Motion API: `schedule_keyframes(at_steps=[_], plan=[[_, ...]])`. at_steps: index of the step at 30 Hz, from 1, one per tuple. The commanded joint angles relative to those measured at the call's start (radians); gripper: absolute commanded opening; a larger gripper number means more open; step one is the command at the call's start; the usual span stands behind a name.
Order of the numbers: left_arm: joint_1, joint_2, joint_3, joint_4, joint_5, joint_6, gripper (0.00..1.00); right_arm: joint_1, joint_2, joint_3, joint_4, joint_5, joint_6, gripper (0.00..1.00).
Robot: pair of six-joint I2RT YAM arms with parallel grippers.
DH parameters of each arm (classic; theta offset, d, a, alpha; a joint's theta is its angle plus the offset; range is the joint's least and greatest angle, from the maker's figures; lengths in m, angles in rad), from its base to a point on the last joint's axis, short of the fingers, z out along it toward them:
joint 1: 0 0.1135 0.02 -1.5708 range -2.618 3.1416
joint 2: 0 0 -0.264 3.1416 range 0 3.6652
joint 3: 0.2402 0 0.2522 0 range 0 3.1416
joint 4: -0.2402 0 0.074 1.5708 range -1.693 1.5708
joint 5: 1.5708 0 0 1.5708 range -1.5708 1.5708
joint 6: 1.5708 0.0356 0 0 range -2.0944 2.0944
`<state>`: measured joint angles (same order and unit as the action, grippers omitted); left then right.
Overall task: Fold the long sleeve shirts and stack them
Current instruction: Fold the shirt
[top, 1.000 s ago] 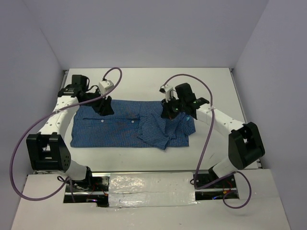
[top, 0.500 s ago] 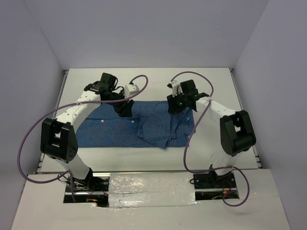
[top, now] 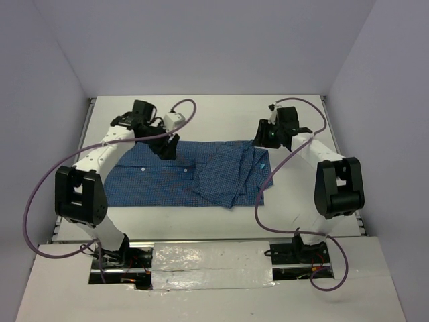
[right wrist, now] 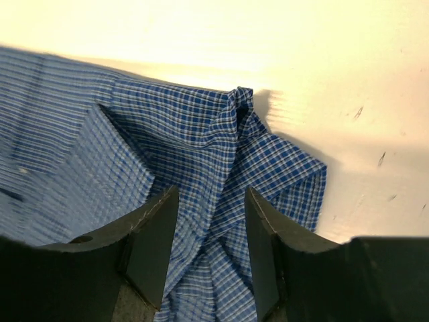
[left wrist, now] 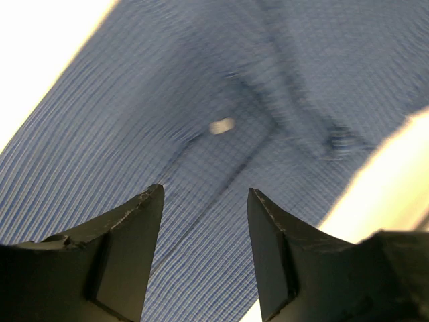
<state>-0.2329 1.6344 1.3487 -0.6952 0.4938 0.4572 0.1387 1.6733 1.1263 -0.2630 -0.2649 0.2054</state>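
The blue checked long sleeve shirt (top: 181, 176) lies spread across the white table, its right side bunched into folds (top: 234, 171). My left gripper (top: 167, 149) is open over the shirt's far edge; in the left wrist view (left wrist: 204, 201) blue cloth with a small white button (left wrist: 222, 125) fills the gap, not gripped. My right gripper (top: 263, 139) is open above the shirt's far right corner. In the right wrist view (right wrist: 211, 198) the jaws stand apart over creased checked cloth (right wrist: 228, 141) that ends in a pinched peak.
The white table (top: 214, 111) is bounded by grey walls at left, back and right. Purple cables loop from both arms. The arm bases stand at the near edge on either side of a foil-taped strip (top: 211, 258).
My right gripper has pulled back to the far right corner of the shirt. My left gripper swung right along the far edge, then back a little. The bunched folds lie flatter.
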Motion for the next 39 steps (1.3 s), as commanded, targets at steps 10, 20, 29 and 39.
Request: schedule_keyframes(at_steps=[10, 20, 29, 39], plan=[[0.503, 0.076, 0.052, 0.132, -0.268, -0.215, 0.76, -0.016, 0.143, 0.113, 0.07, -0.05, 0.123, 0.5], [0.642, 0.266, 0.148, 0.18, -0.251, -0.29, 0.99, -0.016, 0.316, 0.274, 0.016, -0.031, 0.127, 0.46], [0.63, 0.341, 0.141, 0.195, -0.103, -0.259, 0.98, -0.019, 0.31, 0.288, -0.019, -0.017, 0.103, 0.36], [0.632, 0.4, 0.116, 0.161, -0.057, -0.239, 0.46, -0.021, 0.359, 0.326, -0.085, 0.012, 0.101, 0.23]])
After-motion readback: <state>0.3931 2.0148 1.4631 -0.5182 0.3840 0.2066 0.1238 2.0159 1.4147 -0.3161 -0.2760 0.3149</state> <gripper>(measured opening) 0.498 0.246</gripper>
